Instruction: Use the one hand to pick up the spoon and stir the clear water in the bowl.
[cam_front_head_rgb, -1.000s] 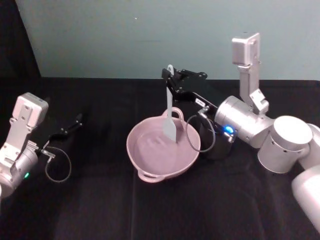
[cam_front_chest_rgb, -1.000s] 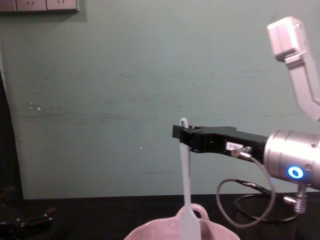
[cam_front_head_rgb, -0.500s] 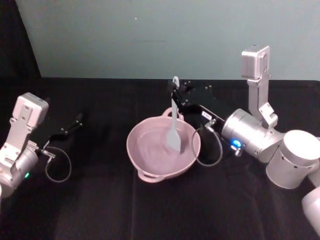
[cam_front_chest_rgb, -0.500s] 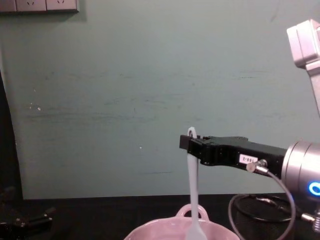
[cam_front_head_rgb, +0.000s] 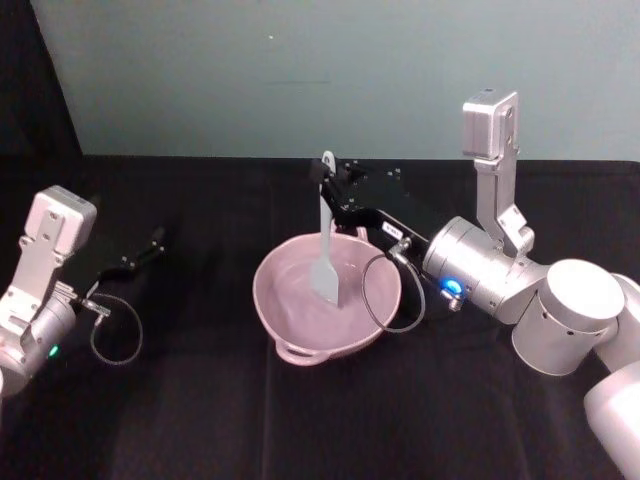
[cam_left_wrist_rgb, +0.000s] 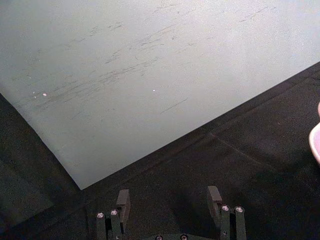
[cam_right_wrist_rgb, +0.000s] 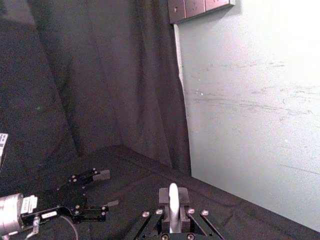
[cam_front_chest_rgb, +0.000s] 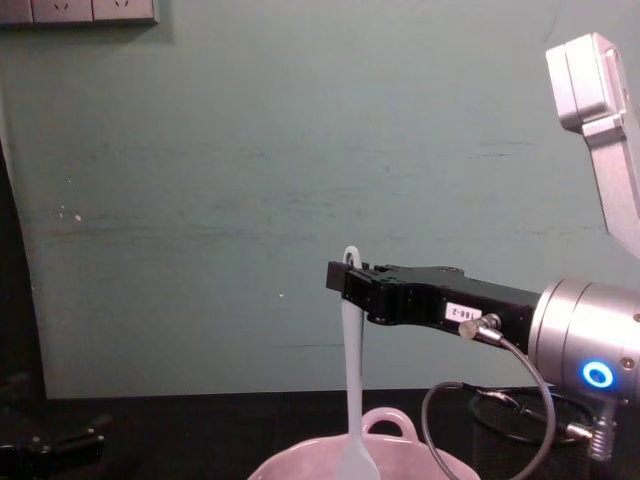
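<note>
The right gripper reaches in from the robot's right, with its arm extended over the far rim of the pink bowl. Its jaws are clamped on the upper handle of the white spoon, just below the hole at the handle's end. The spoon hangs nearly upright with its flat blade down, inside the bowl and near its centre. The water shows as a faint sheen on the bowl floor. Whether the blade touches it cannot be determined. The bowl sits at the middle of the black table, with one loop handle toward the robot. The left gripper rests low at the table's left side, well apart from the bowl, its jaws spread wide and holding nothing.
</note>
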